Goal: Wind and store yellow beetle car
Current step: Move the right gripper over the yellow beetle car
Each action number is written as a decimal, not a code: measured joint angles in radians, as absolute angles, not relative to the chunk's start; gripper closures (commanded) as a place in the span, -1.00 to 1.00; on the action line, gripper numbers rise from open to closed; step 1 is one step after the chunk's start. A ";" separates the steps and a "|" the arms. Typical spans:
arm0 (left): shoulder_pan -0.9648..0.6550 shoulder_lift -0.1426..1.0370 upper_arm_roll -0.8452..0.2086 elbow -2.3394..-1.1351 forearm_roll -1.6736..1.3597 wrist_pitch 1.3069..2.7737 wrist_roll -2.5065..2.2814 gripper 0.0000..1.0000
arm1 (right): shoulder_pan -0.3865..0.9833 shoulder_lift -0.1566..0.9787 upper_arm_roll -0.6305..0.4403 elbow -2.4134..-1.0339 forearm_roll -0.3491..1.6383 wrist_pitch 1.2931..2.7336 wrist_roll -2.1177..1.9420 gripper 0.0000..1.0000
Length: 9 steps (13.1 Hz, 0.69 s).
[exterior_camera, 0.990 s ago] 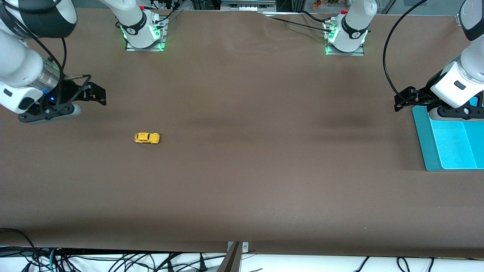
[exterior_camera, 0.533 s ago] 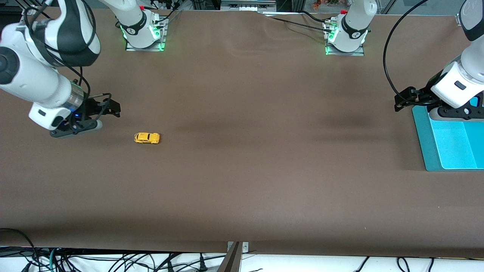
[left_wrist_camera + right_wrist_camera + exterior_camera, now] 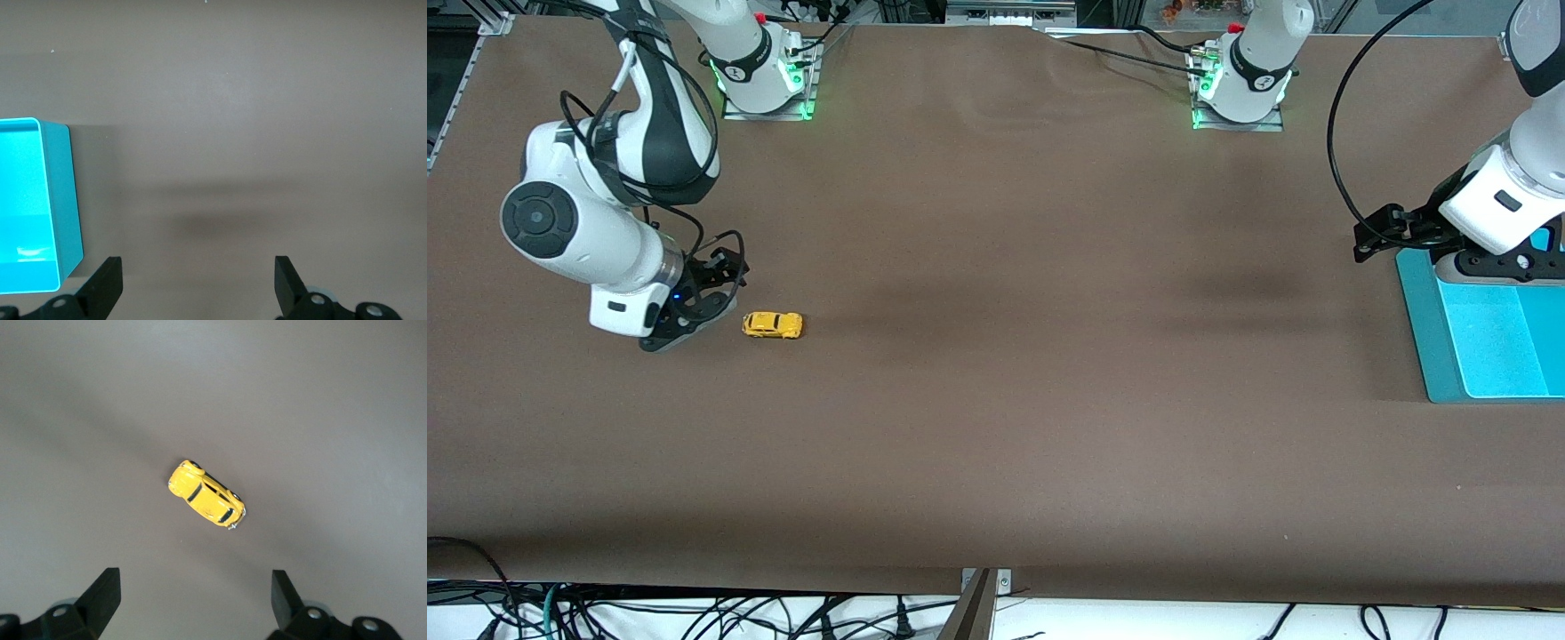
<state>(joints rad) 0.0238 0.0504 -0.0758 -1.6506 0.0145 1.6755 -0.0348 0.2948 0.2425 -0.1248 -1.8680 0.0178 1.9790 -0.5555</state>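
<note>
Sitting: yellow beetle car (image 3: 773, 324) is resting on its wheels on the brown tabletop (image 3: 1032, 382), toward the right arm's end, lying lengthwise along the table.
Right claw (image 3: 713, 283): is hanging well above the tabletop, just beside the car on the side toward the right arm's end, not touching it.
Right claw fingers (image 3: 102, 595): are standing spread wide, released, nothing between them.
Right wrist view: is showing the car (image 3: 206, 495) lying diagonal on bare tabletop, apart from both fingertips.
Left claw (image 3: 1383, 233): is waiting at the left arm's end, over the tabletop beside the edge of the teal bin (image 3: 1423, 329).
Left claw fingers (image 3: 288, 287): are standing wide apart, released, holding nothing.
Teal bin: is sitting at the left arm's end of the tabletop, well apart from the car; its inside is showing a lighter cyan floor (image 3: 27, 200).
Arm bases: are both showing green lights along the top edge of the table.
</note>
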 measured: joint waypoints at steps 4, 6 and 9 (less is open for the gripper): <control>0.024 0.050 -0.076 -1.651 0.014 1.675 -0.035 -1.00 | 0.295 0.252 -0.121 -1.882 0.018 2.010 -0.929 -1.00; 0.024 0.050 -0.076 -1.651 0.014 1.675 -0.035 -1.00 | 0.295 0.281 -0.121 -1.888 0.018 2.053 -1.080 -1.00; 0.024 0.050 -0.076 -1.651 0.014 1.675 -0.035 -1.00 | 0.295 0.331 -0.122 -1.889 0.018 2.116 -1.207 -1.00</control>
<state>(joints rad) 0.0238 0.0503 -0.0758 -1.6509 0.0145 1.6749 -0.0348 0.2948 0.3306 -0.1215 -1.8887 0.0180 2.1161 -1.2071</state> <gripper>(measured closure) 0.000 0.000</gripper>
